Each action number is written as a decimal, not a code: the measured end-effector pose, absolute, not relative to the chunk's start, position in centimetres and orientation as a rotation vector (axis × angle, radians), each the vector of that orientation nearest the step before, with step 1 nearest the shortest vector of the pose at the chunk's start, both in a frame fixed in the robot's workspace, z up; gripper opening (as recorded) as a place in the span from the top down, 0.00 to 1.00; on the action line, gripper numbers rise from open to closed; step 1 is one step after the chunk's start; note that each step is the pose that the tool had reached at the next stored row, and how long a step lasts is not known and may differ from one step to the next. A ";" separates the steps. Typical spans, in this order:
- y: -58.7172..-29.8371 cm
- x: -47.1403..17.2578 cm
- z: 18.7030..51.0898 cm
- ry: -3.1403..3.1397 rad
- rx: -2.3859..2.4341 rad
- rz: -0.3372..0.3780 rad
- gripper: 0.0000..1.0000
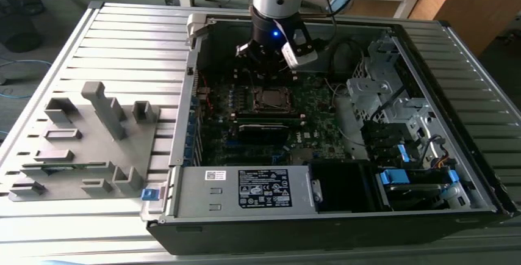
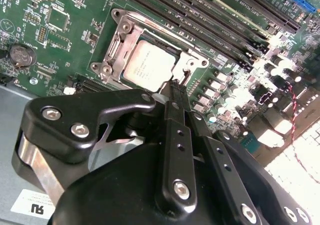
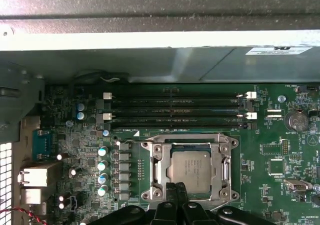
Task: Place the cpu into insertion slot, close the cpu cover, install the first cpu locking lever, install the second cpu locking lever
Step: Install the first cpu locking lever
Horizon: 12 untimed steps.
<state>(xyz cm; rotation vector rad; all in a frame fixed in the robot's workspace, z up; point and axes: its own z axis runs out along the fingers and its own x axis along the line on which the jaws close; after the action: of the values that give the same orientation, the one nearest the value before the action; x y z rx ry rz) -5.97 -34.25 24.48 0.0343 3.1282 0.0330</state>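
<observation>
The gripper (image 2: 175, 87), fingers pressed together with nothing held, is seen in the second wrist view at the edge of the cpu cover (image 2: 114, 47), laid flat around the cpu (image 2: 149, 65) seated in the insertion slot (image 2: 161, 41), with memory slots (image 2: 200, 20) beyond.

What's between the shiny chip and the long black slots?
One side of the thin silvery metal frame around the silvery-grey square chip, in the first wrist view.

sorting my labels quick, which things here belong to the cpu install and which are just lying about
Job in hand:
cpu, showing through the cover's window
cpu cover, flat around it
gripper, at the cover's edge

Just lying about:
memory sticks
coin battery
grey holder rack, on the exterior view's left
power supply box
</observation>
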 end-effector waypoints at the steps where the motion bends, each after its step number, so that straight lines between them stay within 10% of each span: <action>1: -34.2 -6.0 24.5 3.128 0.034 0.033 0.89; 12: -34.3 -6.0 24.5 3.128 0.035 0.055 0.89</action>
<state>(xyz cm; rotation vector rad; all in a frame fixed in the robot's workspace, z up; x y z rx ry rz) -5.98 -34.26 24.48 0.0347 3.1281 0.0548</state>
